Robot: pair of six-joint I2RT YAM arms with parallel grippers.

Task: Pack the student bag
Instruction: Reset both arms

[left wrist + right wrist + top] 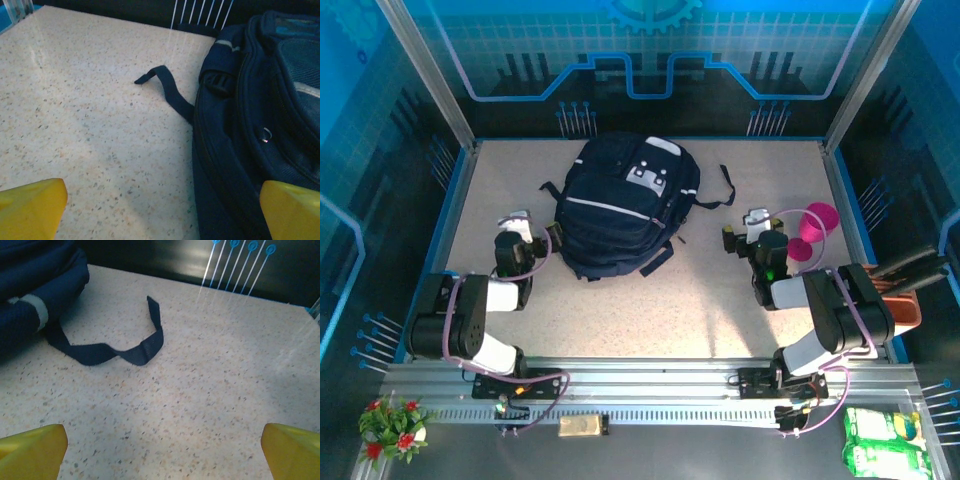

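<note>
Pink bowl (819, 219) right on speckled table (700, 310); flowers (392, 425) bottom-left.

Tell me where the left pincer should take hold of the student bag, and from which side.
Probably the small metal zip pull on the side wall of the student bag, coming in low from the left-arm side, where the open left pincer faces it. The bag lies flat, so that wall stands up; the loose strap hugs the table.

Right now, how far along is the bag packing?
Done: nothing visible; the student bag lies on the table, apparently closed. In hand: nothing; the left gripper and right gripper sit open and empty either side of it. Left: all the packing.
</note>
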